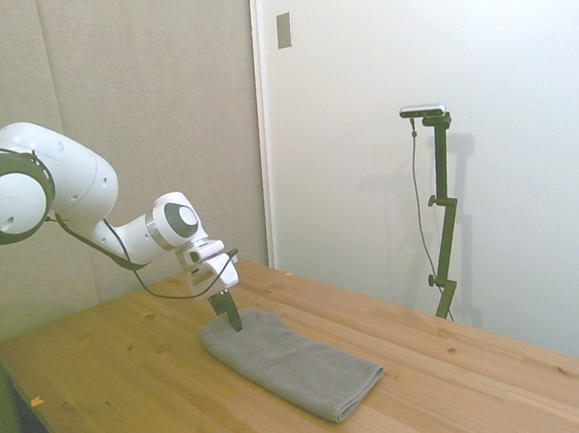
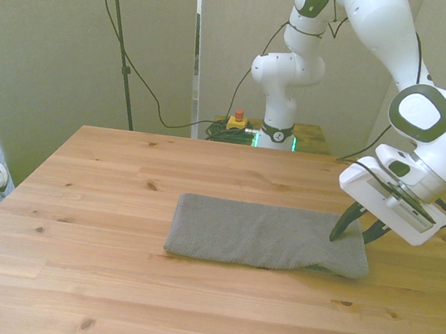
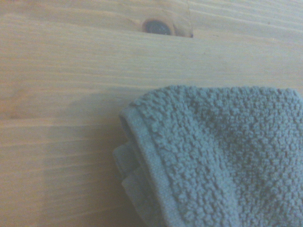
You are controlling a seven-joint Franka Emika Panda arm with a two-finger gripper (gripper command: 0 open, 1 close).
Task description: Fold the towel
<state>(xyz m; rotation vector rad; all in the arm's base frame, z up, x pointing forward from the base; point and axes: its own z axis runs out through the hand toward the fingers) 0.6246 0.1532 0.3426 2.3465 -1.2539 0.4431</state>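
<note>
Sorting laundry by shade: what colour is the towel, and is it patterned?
Plain grey towel, no pattern, just a nubby weave; clearest in the wrist view.

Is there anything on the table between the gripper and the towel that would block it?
Nothing visible. The gripper is already at the towel, at its end on the front view's right, and the wooden table around it shows no other object.

no readable text, labels, numbers — nothing legible anywhere

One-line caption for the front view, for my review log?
White Franka arm lowers its open tool onto the right end of a grey towel lying folded lengthwise on the wooden table.
</note>
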